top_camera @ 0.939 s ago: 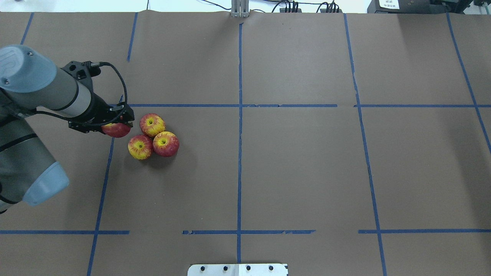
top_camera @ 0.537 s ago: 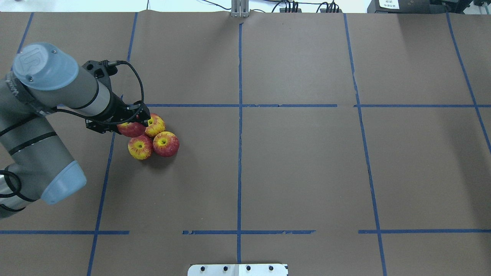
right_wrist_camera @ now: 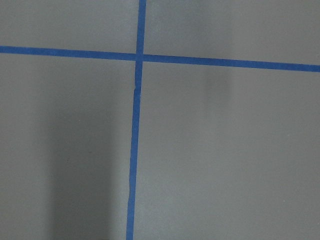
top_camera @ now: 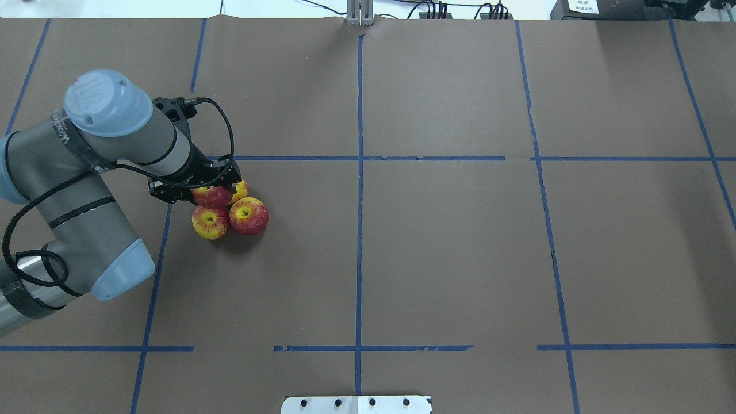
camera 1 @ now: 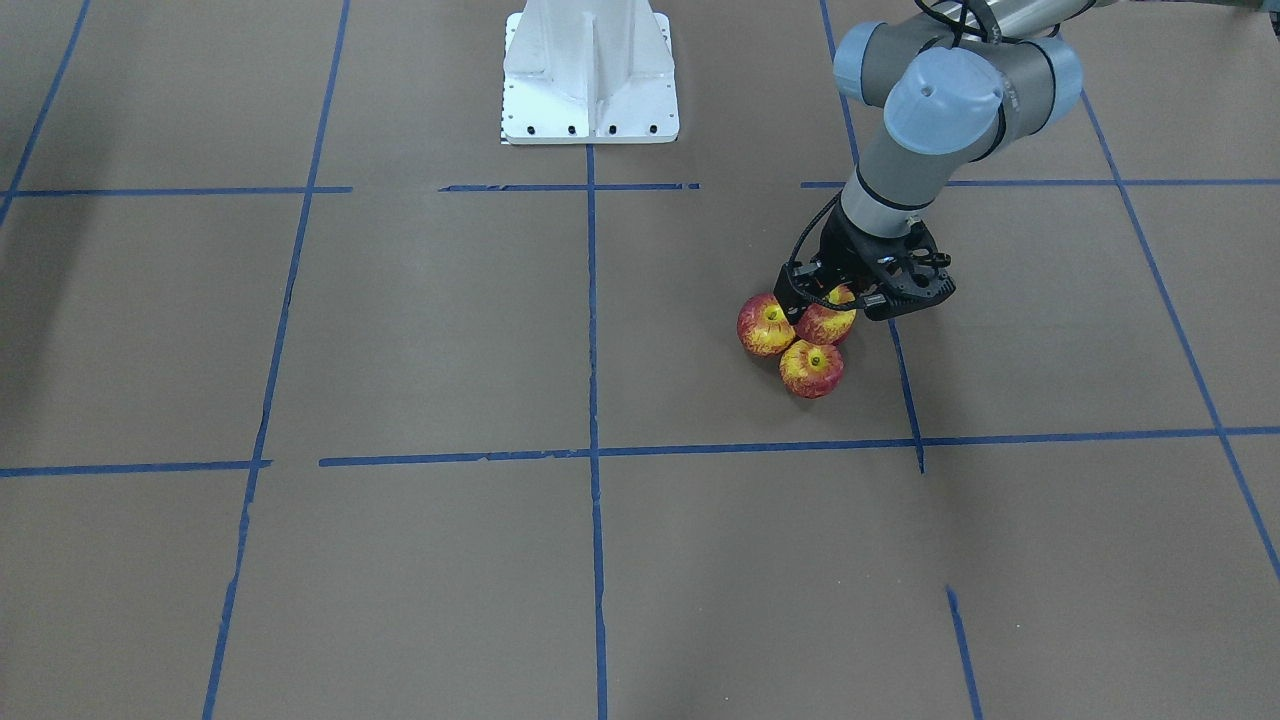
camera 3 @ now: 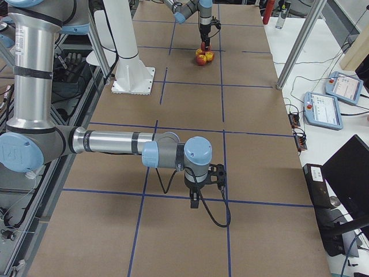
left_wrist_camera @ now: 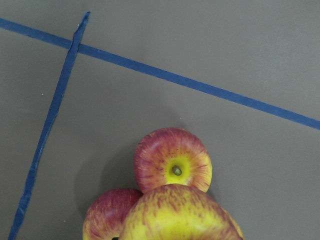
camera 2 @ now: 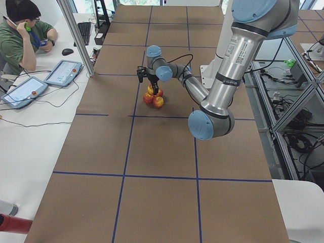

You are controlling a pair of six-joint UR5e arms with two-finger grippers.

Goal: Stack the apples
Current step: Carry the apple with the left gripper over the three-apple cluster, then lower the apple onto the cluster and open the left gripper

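Note:
Three red-and-yellow apples lie touching in a cluster on the brown table: one, one, and one partly hidden under the hand. My left gripper is shut on a fourth apple and holds it just over the cluster. In the front view the held apple sits above two table apples. The left wrist view shows the held apple over two others. My right gripper shows only in the exterior right view; I cannot tell if it is open.
Blue tape lines divide the brown paper table. The white robot base stands at the table's near edge. An operator sits at a side desk with tablets. The right wrist view shows only bare table with a tape cross.
My left arm has carried the held apple to the right, from beside the cluster's left edge to above the three apples. The three table apples have not moved.

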